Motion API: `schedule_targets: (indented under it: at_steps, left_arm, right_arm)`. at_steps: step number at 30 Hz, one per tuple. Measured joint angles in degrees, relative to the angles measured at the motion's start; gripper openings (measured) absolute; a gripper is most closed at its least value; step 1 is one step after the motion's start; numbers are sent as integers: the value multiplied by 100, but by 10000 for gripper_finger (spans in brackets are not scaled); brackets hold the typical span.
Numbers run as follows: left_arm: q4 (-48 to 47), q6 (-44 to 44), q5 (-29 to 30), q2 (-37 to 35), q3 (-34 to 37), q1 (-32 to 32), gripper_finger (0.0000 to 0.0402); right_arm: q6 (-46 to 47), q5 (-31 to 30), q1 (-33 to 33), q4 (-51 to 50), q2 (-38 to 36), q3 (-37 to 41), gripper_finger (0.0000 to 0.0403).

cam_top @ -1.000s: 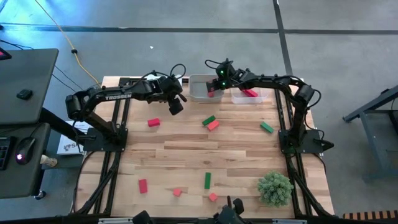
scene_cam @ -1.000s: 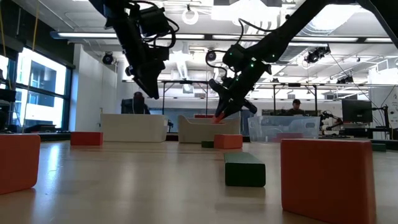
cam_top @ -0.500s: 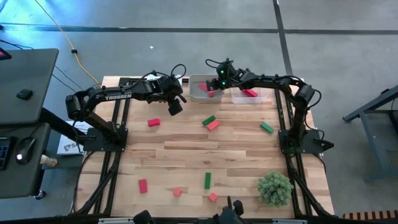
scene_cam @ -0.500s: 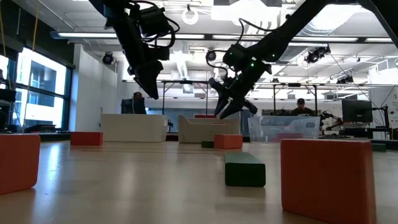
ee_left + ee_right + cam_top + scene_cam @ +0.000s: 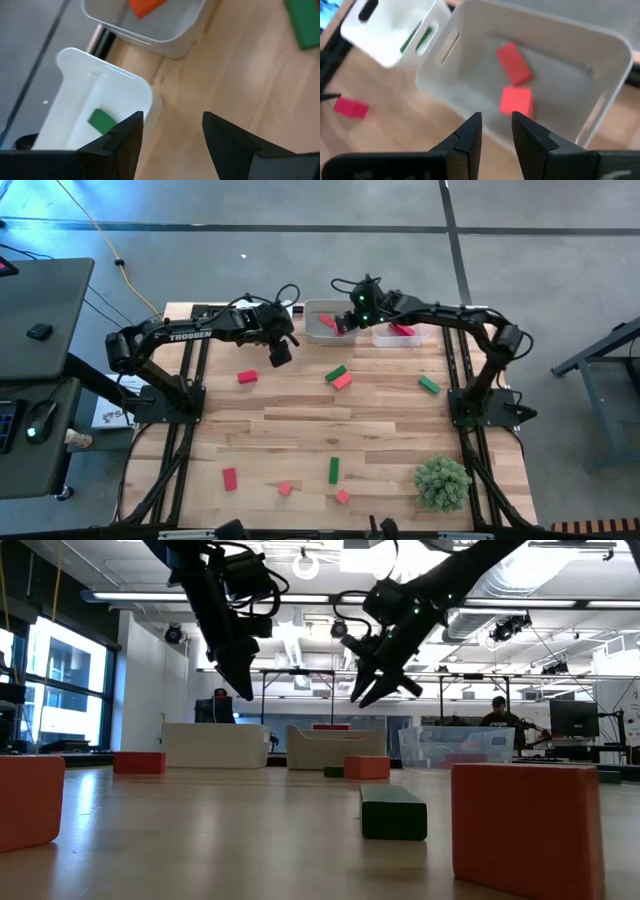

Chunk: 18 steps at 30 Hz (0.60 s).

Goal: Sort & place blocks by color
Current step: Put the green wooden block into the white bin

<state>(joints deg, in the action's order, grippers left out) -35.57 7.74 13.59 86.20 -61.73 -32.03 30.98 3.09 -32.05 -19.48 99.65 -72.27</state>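
Observation:
My right gripper hangs open above the grey tray at the table's far edge. Two salmon-red blocks lie on that tray's floor. My left gripper hovers open, high above the wood beside the white tray, which holds a green block. A clear tray holds a red block. Loose on the table lie red blocks, green blocks and salmon blocks.
A bushy green plant ball stands near the table's near right corner. The three trays line the far edge. Bare wood lies between the far blocks and the near row of blocks. In the low view a person shows in the room behind the table.
My right gripper held a salmon block over the grey tray, let it go, and has risen at a slant above the tray. The block now lies inside the tray. My left arm has kept still.

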Motion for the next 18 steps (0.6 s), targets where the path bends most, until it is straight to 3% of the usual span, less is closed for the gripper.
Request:
schedule_targets:
  at_steps: [6,18]
  left_arm:
    - [-66,-1,-479,1,2,2,193]
    - [-64,-202,-499,1,2,2,193]
  right_arm:
    - [-13,15,267,-937,-292,0,96]
    - [-647,-8,694,-2987,-565,0,96]
